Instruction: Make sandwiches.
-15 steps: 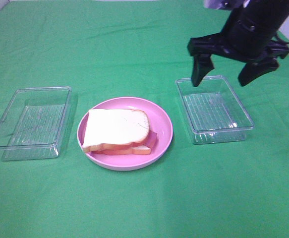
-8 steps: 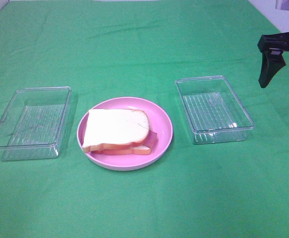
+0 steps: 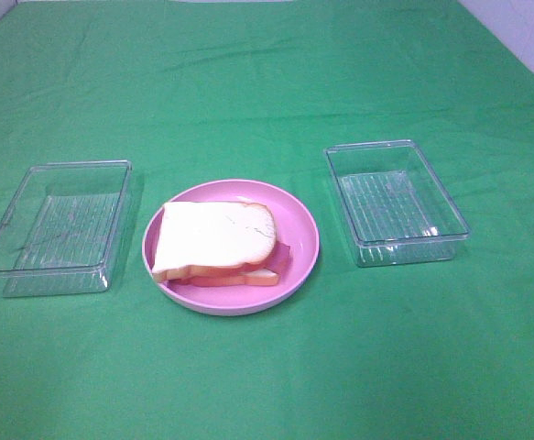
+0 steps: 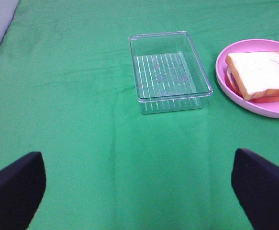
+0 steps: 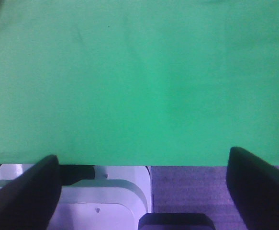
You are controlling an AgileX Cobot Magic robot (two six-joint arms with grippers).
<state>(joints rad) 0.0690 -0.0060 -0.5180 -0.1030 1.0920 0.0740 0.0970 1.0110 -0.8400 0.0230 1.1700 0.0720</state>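
Observation:
One sandwich (image 3: 216, 244) lies on the round pink plate (image 3: 299, 229) in the middle of the green cloth: a white bread slice with orange-brown crust on top, reddish-pink filling showing at its edge. The left wrist view shows the same sandwich (image 4: 261, 75) on the plate (image 4: 225, 79). Neither arm appears in the exterior high view. My left gripper (image 4: 139, 191) stands open over bare cloth, well short of the sandwich, nothing between its fingers. My right gripper (image 5: 144, 191) is open too, empty, above the edge of the table.
A clear plastic tray (image 3: 58, 225) sits left of the plate and another clear tray (image 3: 395, 202) sits right of it; both look empty. The left tray (image 4: 169, 71) lies ahead of my left gripper. The green cloth's edge (image 5: 129, 164) and white and grey equipment (image 5: 106, 196) lie below my right gripper.
My right arm has swung away from above the right tray and left the exterior high view on the right side. The sandwich, plate and trays have not moved.

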